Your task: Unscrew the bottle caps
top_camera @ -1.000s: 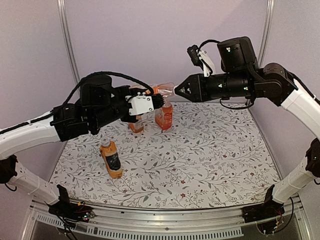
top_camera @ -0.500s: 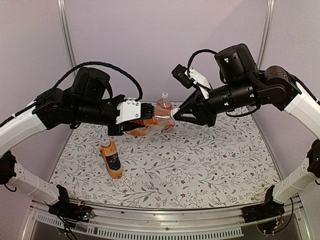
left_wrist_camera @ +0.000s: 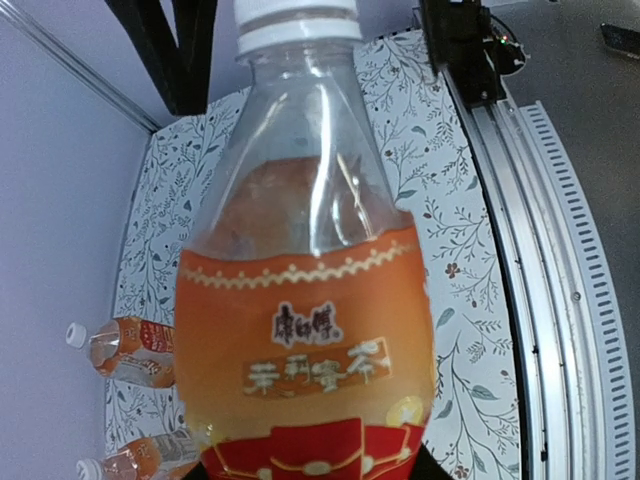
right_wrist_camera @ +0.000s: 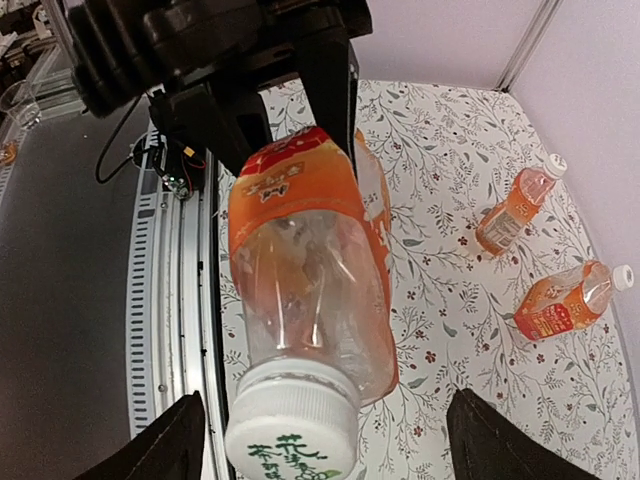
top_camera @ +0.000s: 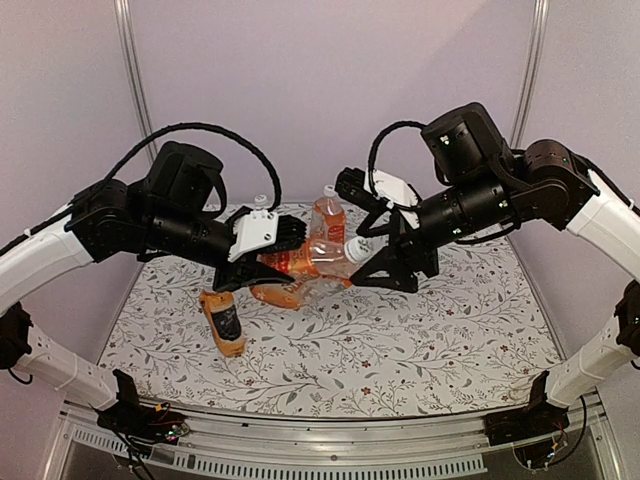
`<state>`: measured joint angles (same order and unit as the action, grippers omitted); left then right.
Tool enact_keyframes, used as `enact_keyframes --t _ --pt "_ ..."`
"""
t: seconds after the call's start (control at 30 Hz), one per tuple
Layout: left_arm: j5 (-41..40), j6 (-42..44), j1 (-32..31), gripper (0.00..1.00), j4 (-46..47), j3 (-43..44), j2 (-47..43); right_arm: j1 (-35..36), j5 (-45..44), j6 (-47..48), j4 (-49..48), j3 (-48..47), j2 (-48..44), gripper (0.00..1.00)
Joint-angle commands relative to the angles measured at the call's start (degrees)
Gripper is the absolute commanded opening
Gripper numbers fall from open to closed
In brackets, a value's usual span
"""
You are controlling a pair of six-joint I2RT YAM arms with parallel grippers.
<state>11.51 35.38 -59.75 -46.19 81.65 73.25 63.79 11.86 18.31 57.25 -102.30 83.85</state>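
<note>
We hold the orange-drink bottle [top_camera: 300, 263] sideways in the left pincer [top_camera: 284, 250], high above the tabletop's [top_camera: 450, 330] middle, so its white cap [top_camera: 355, 250] sits w/in the wide right pincer [top_camera: 375, 258].

Table cover [top_camera: 430, 330]: a white sheet printed with grey leafy sprigs and small red flowers. It lies flat across the work surface, from the near rail to the far wall.

Near rail [top_camera: 330, 428]: a bare aluminium profile running left to right along the near edge. A slotted strip [top_camera: 330, 468] runs parallel to it, just nearer.

Back wall [top_camera: 300, 80]: a plain pale lilac panel.

Uprights: the left upright [top_camera: 135, 70] stands at the far left corner and the right upright [top_camera: 533, 60] at the far right — both bare metal.

Floor [right_wrist_camera: 70, 300]: dark grey, seen beyond the rail in the right wrist view.
</note>
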Motion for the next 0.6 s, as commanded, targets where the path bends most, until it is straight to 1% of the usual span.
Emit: enact_keyframes --t 0.0,0.03,0.07,0.2,0.33,0.47,0.57 --pt "-2.3 -0.4 -0.6 0.00 7.5 -2.4 -1.4 0.0 -6.6 -8.2 -5.0 3.0 -3.6 0.93" --pt "-3.3 -0.7 -0.6 0.00 9.0 -2.9 -1.4 0.0 -7.7 -10.0 -5.8 3.8 -4.5 0.98" --pt "-4.7 -0.9 -0.6 0.00 10.1 -3.7 -1.6 0.0 -8.6 -12.6 -6.9 4.4 -5.2 0.99" --pt "-9.2 -0.5 -0.6 0.00 15.3 -6.5 -2.1 0.0 -11.3 -23.7 -8.5 4.7 -7.2 0.99" --pt "-14.3 0.4 -0.7 0.00 19.9 -8.9 -2.4 0.0 -18.6 -35.8 -8.5 4.8 -7.7 0.99" --pt "-17.3 1.1 -0.7 0.00 22.8 -10.6 -2.9 0.0 -22.9 -43.6 -8.6 6.0 -8.8 0.99" --pt "-19.6 1.8 -0.7 0.00 24.6 -11.5 -2.9 0.1 -24.4 -46.4 -8.6 6.2 -9.6 0.99"
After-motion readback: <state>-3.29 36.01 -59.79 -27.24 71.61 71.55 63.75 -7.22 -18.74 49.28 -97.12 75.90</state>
